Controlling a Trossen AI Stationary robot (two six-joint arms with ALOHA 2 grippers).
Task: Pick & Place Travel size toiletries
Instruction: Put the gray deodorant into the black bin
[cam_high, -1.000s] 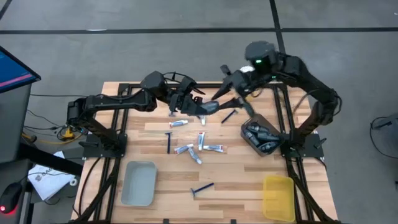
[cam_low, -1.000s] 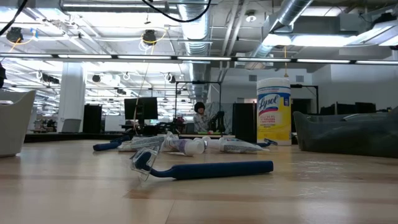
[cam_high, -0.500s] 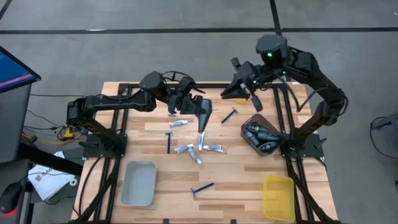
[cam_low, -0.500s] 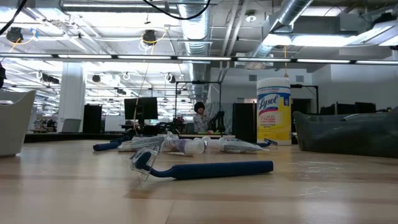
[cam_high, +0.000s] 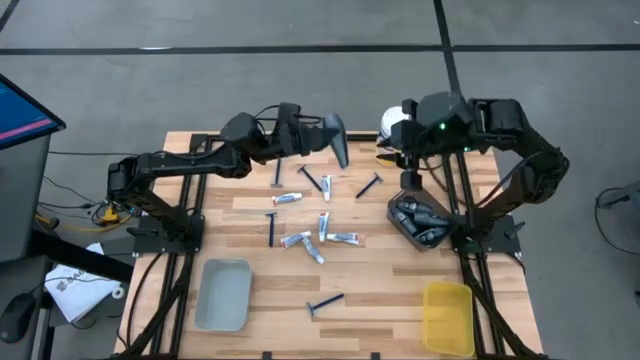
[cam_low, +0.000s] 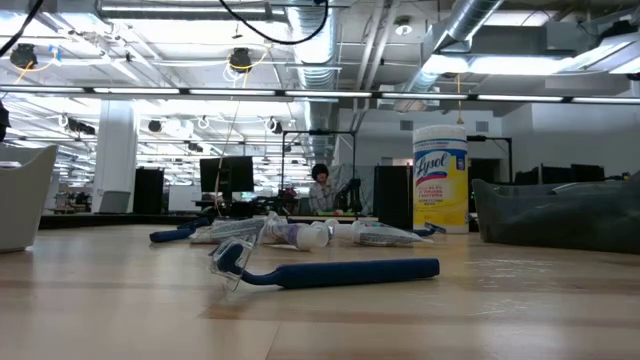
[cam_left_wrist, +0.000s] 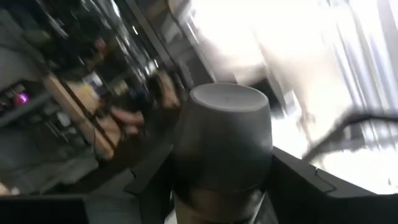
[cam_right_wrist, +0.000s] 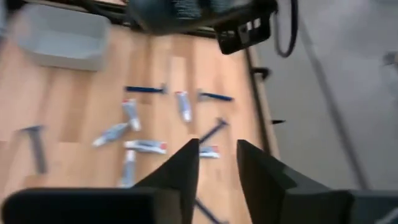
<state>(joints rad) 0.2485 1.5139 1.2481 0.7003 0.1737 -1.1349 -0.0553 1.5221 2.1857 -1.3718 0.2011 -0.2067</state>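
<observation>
Left gripper (cam_high: 335, 140) is raised over the table's far side, clamped on a dark oval container (cam_left_wrist: 222, 146). Right gripper (cam_right_wrist: 216, 165) is above the dark tray (cam_high: 420, 222), fingers slightly apart, empty. Razors (cam_high: 325, 303) and tubes (cam_high: 344, 238) lie scattered mid-table (cam_high: 370, 290).

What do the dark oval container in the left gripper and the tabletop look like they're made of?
The dark oval container clamped in the left gripper looks like moulded plastic with a smooth satin finish: even dark grey, a soft sheen on its flat end, though coated metal can't be excluded. The table looks like light wooden planks, matte, with visible grain and board seams.
</observation>
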